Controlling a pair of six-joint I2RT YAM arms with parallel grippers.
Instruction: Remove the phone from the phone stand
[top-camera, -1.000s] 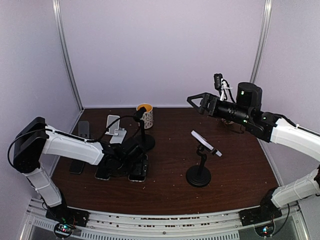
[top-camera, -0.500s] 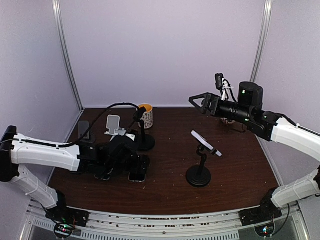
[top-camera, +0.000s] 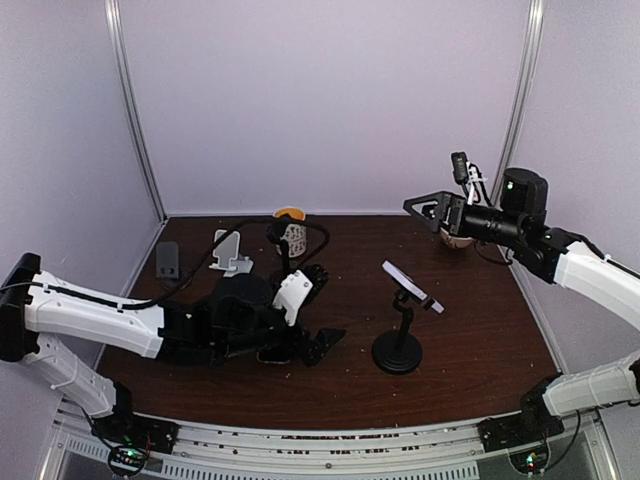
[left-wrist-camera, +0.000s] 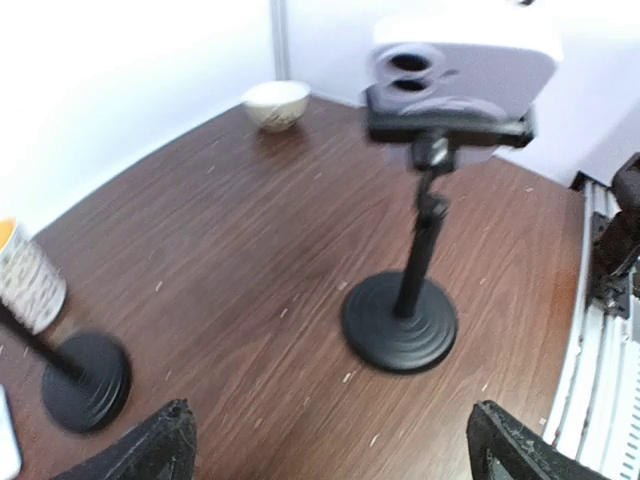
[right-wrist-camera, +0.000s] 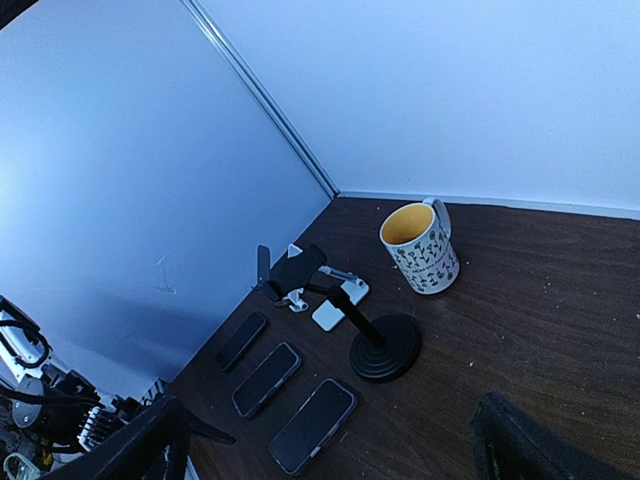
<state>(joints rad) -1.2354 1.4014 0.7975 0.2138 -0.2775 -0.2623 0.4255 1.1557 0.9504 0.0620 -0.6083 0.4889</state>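
Note:
A lavender phone (top-camera: 410, 285) sits tilted in the clamp of a black phone stand (top-camera: 397, 350) at the table's middle right. In the left wrist view the phone (left-wrist-camera: 462, 65) is ahead and above, over the stand's round base (left-wrist-camera: 400, 322). My left gripper (top-camera: 322, 310) is open and empty, low over the table, left of the stand and facing it; it also shows in its wrist view (left-wrist-camera: 330, 460). My right gripper (top-camera: 425, 207) is open and empty, high over the back right, away from the phone; its wrist view (right-wrist-camera: 340, 445) shows nothing between the fingers.
A second, empty black stand (right-wrist-camera: 350, 320) and a flowered mug (right-wrist-camera: 420, 245) are at the back left. Three dark phones (right-wrist-camera: 310, 420) lie flat at the left, near a white stand (top-camera: 228, 250). A bowl (left-wrist-camera: 277, 103) sits at the back right.
My left arm has swung right, off the flat phones, and its gripper now faces the phone stand. My right gripper has drawn back to the right.

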